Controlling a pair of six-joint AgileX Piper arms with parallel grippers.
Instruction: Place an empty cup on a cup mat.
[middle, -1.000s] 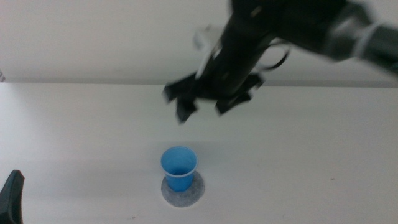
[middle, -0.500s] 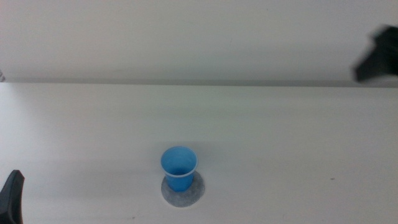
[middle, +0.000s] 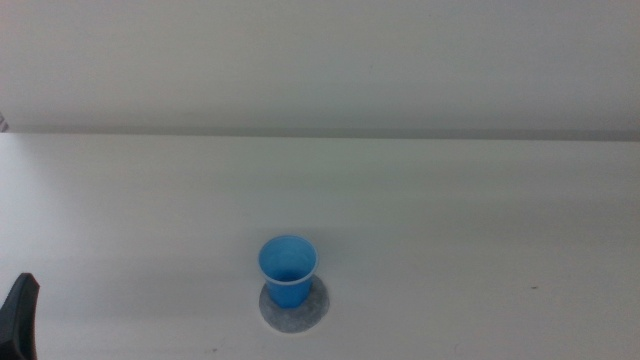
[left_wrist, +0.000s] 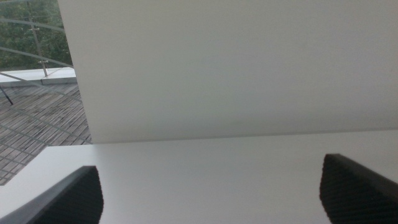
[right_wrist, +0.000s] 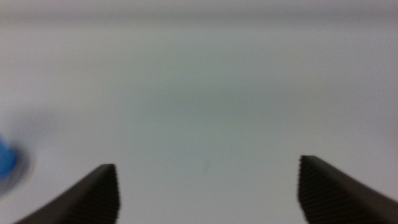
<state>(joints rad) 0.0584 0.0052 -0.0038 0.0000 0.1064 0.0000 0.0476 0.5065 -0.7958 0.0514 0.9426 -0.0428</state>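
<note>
Right end effector (right_wrist: 206, 186) has left the middle view, jaws spread; cup (middle: 288, 270) upright on cup mat (middle: 295, 308); left end effector (left_wrist: 211, 193) spread at the bench (middle: 480, 220) edge.

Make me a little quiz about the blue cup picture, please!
1. True or false: the small bright blue plastic cup stands upright on the flat round speckled grey mat.
2. Which gripper shows at the middle view's bottom left edge?
3. Are the right gripper's fingers A) wide apart with nothing between, or B) closed on the cup?

Key:
1. True.
2. The left gripper.
3. A.
</note>
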